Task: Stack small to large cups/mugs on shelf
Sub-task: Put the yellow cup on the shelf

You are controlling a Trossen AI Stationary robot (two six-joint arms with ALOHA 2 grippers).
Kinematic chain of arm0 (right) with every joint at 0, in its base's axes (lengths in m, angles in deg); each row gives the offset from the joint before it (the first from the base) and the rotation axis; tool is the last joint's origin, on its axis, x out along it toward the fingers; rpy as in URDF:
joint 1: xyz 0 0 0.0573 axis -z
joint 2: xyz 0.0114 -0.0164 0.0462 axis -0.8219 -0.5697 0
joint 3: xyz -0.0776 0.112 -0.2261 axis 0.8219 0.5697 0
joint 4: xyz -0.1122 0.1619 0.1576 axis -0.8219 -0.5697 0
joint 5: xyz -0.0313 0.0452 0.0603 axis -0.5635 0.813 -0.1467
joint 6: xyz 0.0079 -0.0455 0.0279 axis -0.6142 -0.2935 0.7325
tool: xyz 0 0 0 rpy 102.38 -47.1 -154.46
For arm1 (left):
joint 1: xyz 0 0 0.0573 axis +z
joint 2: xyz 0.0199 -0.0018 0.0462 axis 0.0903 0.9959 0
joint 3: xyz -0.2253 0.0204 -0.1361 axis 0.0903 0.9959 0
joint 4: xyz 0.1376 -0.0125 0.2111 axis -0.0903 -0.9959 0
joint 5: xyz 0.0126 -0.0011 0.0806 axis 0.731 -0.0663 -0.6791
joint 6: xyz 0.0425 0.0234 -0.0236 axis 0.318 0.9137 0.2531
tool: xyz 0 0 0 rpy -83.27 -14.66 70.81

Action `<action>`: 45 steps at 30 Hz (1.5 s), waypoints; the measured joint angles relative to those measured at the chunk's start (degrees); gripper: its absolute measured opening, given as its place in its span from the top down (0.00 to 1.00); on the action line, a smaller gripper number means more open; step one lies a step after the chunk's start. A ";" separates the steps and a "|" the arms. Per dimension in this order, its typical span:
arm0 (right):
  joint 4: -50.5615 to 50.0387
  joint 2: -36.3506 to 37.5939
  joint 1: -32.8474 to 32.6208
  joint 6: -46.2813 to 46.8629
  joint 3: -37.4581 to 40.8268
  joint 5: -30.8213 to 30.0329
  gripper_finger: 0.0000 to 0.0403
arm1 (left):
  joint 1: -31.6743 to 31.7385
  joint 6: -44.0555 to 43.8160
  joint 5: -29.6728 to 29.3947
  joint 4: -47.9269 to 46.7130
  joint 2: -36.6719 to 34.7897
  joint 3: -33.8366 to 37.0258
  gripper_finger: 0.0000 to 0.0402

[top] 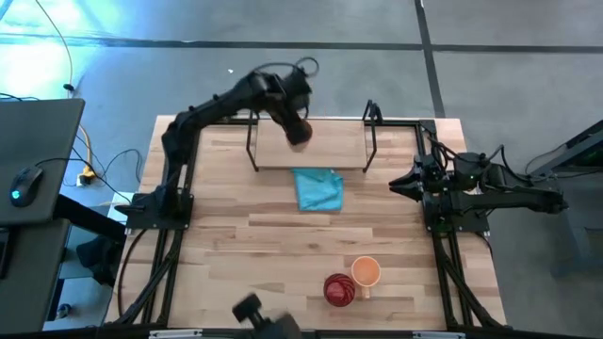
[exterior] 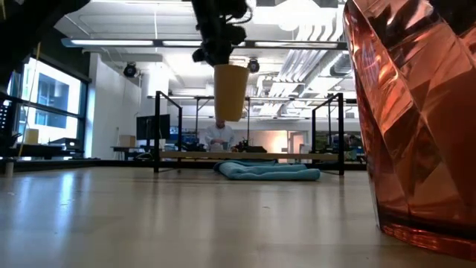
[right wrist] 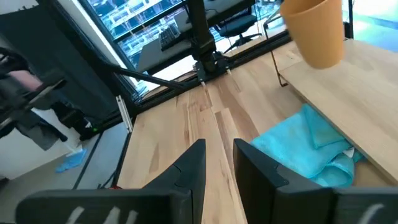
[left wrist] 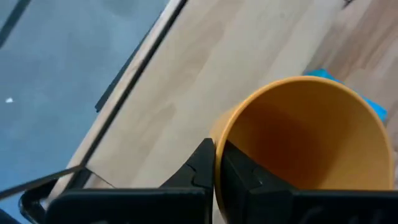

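Upper centre of high view: your left gripper (top: pixel 294 121) pinches tan tumbler (top: pixel 300 133) by rim above shelf (top: pixel 325 146), nothing placed yet. Red cup (top: pixel 339 289), orange mug (top: pixel 366 272) wait lower right. Right gripper (right wrist: pixel 219 163) idle, slightly open, empty.

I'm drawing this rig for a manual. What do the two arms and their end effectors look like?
Both arms are dark, nearly black, with jointed segments on black tube-frame bases. The left end effector has two flat, angular black fingers on a crossbar; the right end effector matches it. Black cables loop by the left arm's wrist and trail behind the right arm.
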 joint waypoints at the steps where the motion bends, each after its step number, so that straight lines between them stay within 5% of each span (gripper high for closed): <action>1: 0.00 0.01 0.02 0.01 0.00 -0.56 0.82 | 1.44 0.87 1.09 0.00 0.00 0.01 1.00; 9: 0.09 -0.01 0.02 1.08 0.00 -6.61 0.82 | 10.96 5.16 8.94 -1.42 0.02 0.65 1.00; 18: 4.15 -2.87 -0.01 0.03 0.00 -7.64 0.82 | 14.12 7.68 12.42 -3.10 0.02 0.67 1.00; 30: 8.13 -9.95 0.00 -2.64 0.00 -7.62 0.82 | 13.41 8.11 12.72 1.67 0.13 11.04 1.00; 45: 8.22 -10.88 0.00 -1.09 0.00 -7.51 0.82 | 12.48 7.97 8.65 6.76 0.11 13.96 1.00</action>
